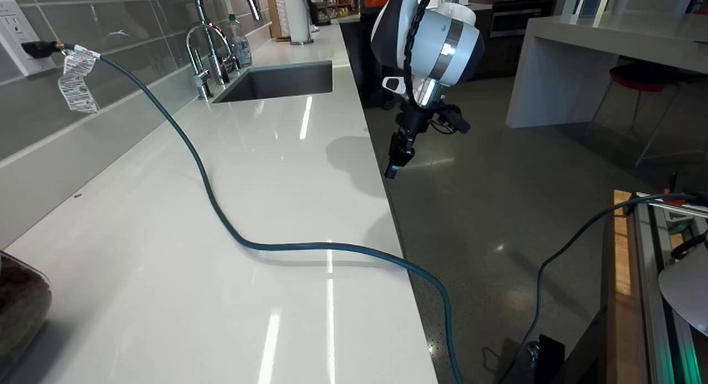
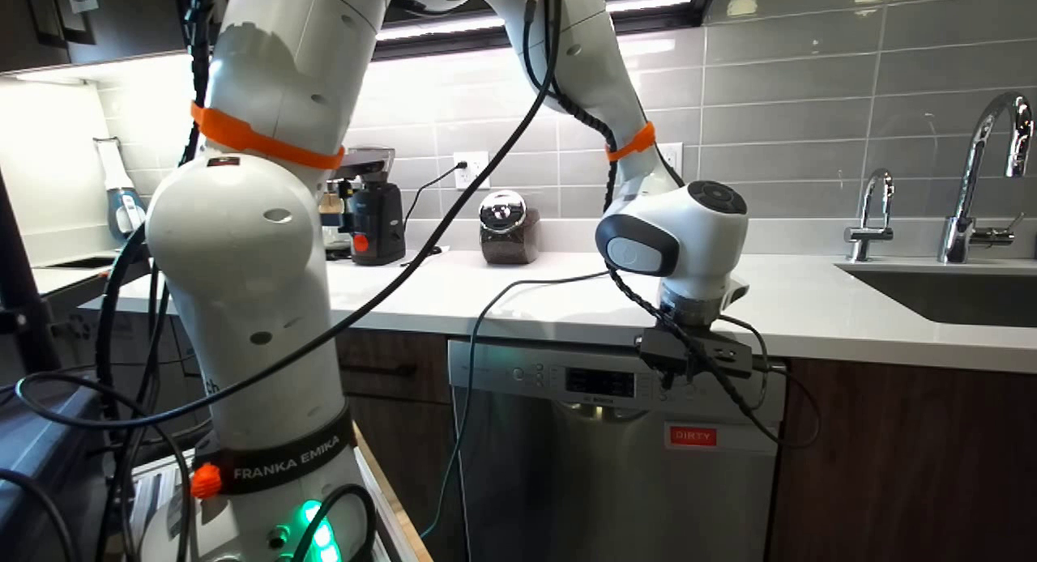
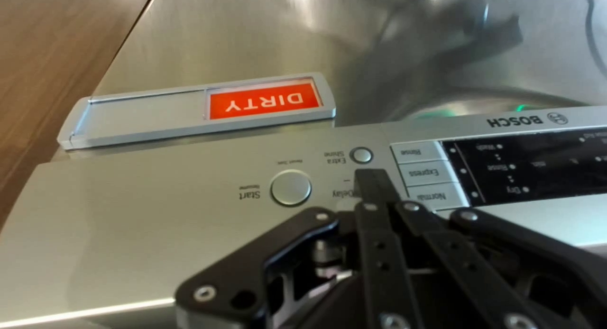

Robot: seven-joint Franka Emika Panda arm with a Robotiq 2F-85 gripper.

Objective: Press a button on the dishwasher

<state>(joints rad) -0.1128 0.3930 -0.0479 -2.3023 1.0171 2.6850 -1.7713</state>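
The silver Bosch dishwasher (image 2: 599, 473) stands under the counter in an exterior view. In the wrist view, its control panel (image 3: 142, 220) appears upside down. A large round Start button (image 3: 290, 187) and a smaller round Extra Shine button (image 3: 361, 155) show there. Rectangular Rinse, Express and Normal buttons (image 3: 428, 173) lie to the right, beside a black display (image 3: 531, 168). My gripper (image 3: 374, 184) is shut and empty. Its black fingertips appear just below the Extra Shine button, right of Start, partly covering the Delay label. I cannot tell whether they touch the panel. The gripper also shows in an exterior view (image 1: 391, 171).
The white counter (image 1: 221, 306) overhangs the dishwasher, its front edge close to my wrist. A blue-green cable (image 1: 326, 246) crosses it and hangs down the dishwasher's front. A red DIRTY sign (image 3: 265, 100) sits on the door. A sink (image 2: 956, 295) and faucets lie beyond.
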